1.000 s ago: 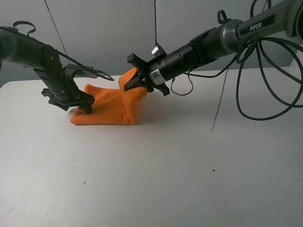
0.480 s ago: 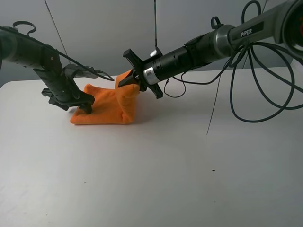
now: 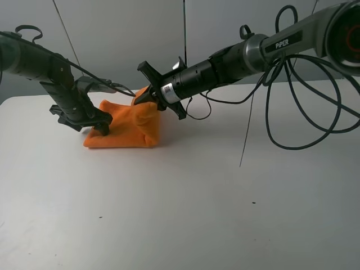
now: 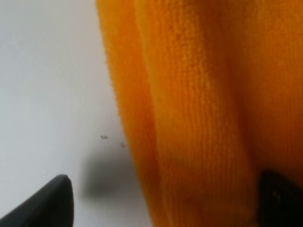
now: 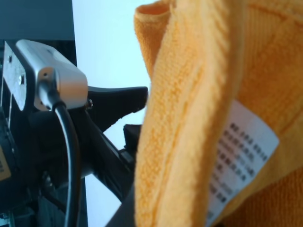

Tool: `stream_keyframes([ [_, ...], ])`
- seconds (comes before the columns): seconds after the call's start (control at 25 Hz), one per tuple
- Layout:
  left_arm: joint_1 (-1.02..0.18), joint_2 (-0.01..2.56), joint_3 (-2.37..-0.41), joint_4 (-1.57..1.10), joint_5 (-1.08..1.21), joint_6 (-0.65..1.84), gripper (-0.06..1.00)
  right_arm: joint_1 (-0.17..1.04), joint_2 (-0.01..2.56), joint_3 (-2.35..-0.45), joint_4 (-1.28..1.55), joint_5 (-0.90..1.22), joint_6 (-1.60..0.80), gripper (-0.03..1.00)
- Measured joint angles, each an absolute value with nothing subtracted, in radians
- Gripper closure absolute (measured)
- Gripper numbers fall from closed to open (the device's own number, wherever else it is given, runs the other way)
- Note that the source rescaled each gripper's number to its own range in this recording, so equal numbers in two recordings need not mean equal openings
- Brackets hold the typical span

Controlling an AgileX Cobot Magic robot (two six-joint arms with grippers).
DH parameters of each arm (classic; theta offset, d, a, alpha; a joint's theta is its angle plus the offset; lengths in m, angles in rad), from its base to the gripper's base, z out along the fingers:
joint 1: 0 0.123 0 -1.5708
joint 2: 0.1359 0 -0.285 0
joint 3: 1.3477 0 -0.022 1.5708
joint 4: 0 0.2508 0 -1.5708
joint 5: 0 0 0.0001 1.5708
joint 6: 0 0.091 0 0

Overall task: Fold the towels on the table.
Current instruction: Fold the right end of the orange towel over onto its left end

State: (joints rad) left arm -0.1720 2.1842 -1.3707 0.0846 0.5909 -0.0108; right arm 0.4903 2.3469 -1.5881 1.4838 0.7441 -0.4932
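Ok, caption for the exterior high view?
Right end effector holds up an edge of the orange towel; left end effector sits at its opposite corner.

Exterior high view: even, diffuse light from above, sharp focus. White matte tabletop [image 3: 197, 214] carries only a soft, faint shadow beside the bright orange terry-cloth towel [image 3: 126, 134]. Both wrist views: close-range blur; small white printed label [image 5: 244, 156] text illegible; tabletop washed out.
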Motion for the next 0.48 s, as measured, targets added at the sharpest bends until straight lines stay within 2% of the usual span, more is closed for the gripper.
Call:
stream_keyframes([
  [0.48, -0.172, 2.184, -1.371, 0.085, 0.589, -0.009, -0.05, 0.509, 2.38, -1.588, 1.619, 0.684, -0.572, 0.89],
])
